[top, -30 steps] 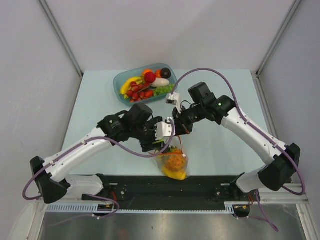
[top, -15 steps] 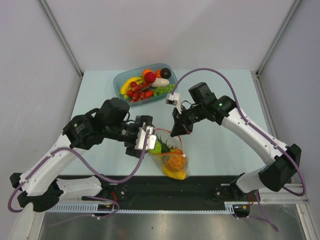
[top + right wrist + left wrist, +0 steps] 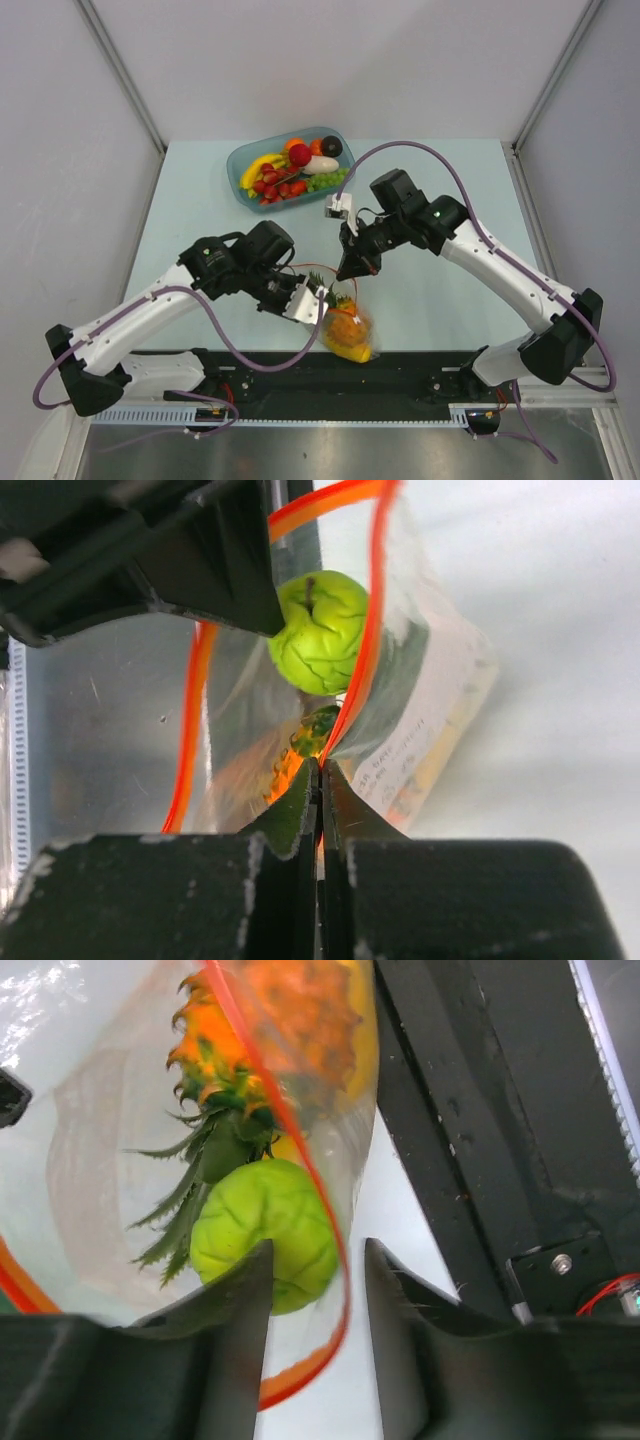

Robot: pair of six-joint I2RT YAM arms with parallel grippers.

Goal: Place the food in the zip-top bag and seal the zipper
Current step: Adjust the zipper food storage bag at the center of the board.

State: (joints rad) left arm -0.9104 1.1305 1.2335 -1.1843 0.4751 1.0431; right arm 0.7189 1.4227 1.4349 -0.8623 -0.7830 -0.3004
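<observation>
The clear zip-top bag [image 3: 350,330] hangs open near the table's front edge. It holds a pineapple [image 3: 290,1020], a green apple [image 3: 265,1230] and a yellow mango-like piece [image 3: 355,350]. My right gripper [image 3: 350,272] is shut on the red-orange zipper [image 3: 372,610] and holds up the bag's far rim [image 3: 320,775]. My left gripper [image 3: 322,303] is at the near rim. Its jaws [image 3: 318,1290] stand narrowly apart, and the zipper strip [image 3: 300,1150] runs through the gap without being pinched. The green piece [image 3: 322,630] sits just inside the mouth.
A teal oval tray [image 3: 234,162] at the back of the table holds more food: a banana, red berries, green grapes and several other pieces. The black base rail [image 3: 410,372] runs right in front of the bag.
The left arm swung out to the left, then came back to the bag's mouth, and its jaws narrowed around the near rim. The right gripper kept its hold and shifted slightly.
</observation>
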